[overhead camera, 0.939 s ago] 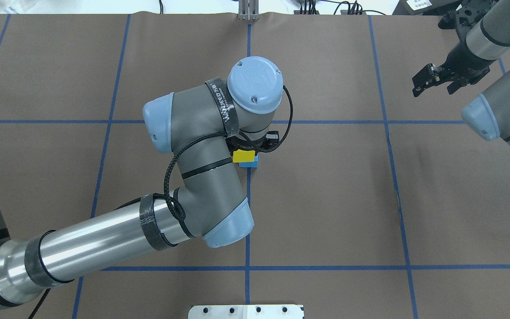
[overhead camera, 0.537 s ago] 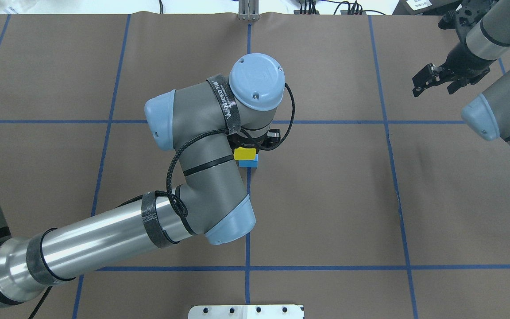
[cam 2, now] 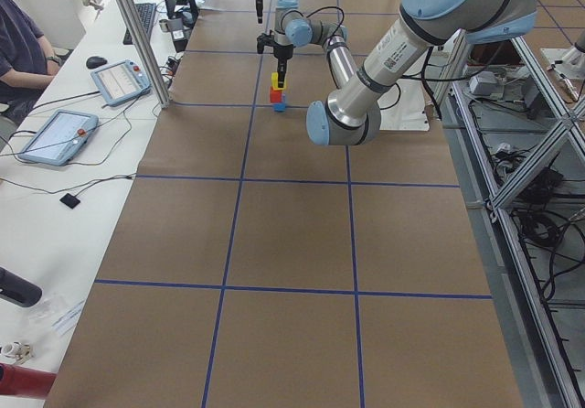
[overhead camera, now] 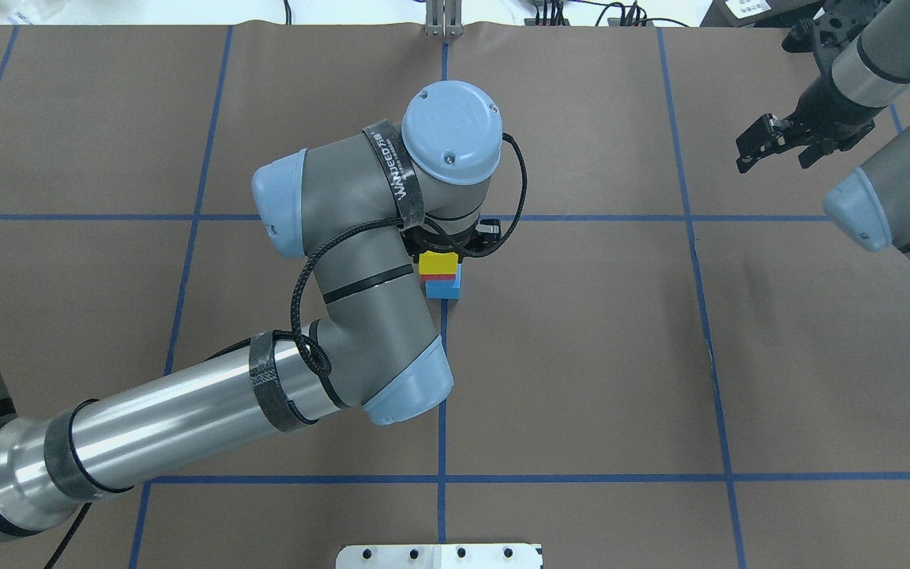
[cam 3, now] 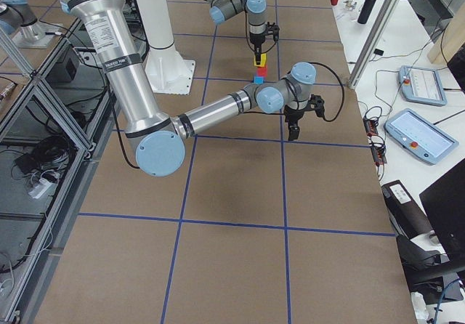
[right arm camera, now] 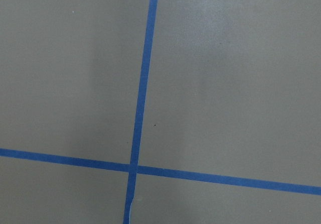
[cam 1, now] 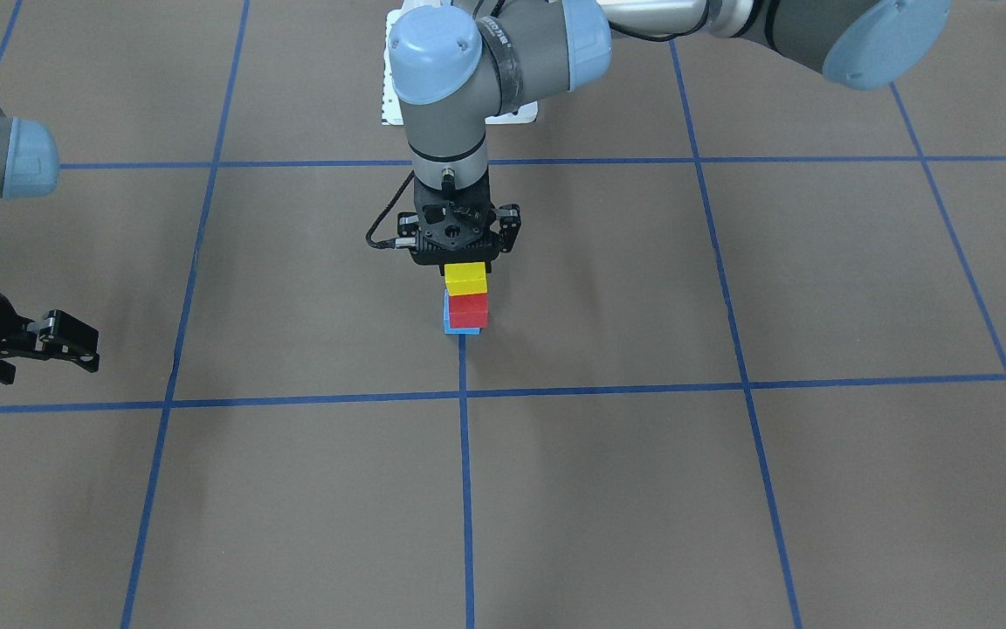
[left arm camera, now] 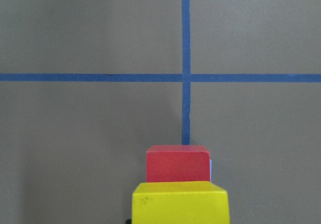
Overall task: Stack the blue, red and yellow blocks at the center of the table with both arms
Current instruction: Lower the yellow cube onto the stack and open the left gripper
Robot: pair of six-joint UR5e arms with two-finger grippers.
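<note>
A blue block (cam 1: 458, 328) rests at the table's center on a blue tape line, near where two lines cross, with a red block (cam 1: 469, 310) on top of it. My left gripper (cam 1: 465, 266) points straight down and is shut on a yellow block (cam 1: 465, 278), which sits at the red block's top, shifted slightly sideways. The overhead view shows yellow (overhead camera: 438, 263), a red strip (overhead camera: 440, 277) and blue (overhead camera: 445, 290). The left wrist view shows yellow (left arm camera: 179, 202) close in front of red (left arm camera: 176, 162). My right gripper (overhead camera: 749, 150) is open and empty, far off at the table's right side.
Blue tape lines (overhead camera: 441, 379) divide the brown table cover into squares. A white mounting plate (overhead camera: 439, 555) lies at the robot's edge. Tablets and cables lie on the operators' side bench (cam 2: 64, 134), where a person (cam 2: 20, 42) sits.
My left wrist and the yellow block have shifted a little away from the robot's side, so a strip of the red block now shows in the overhead view. The right arm has not moved.
</note>
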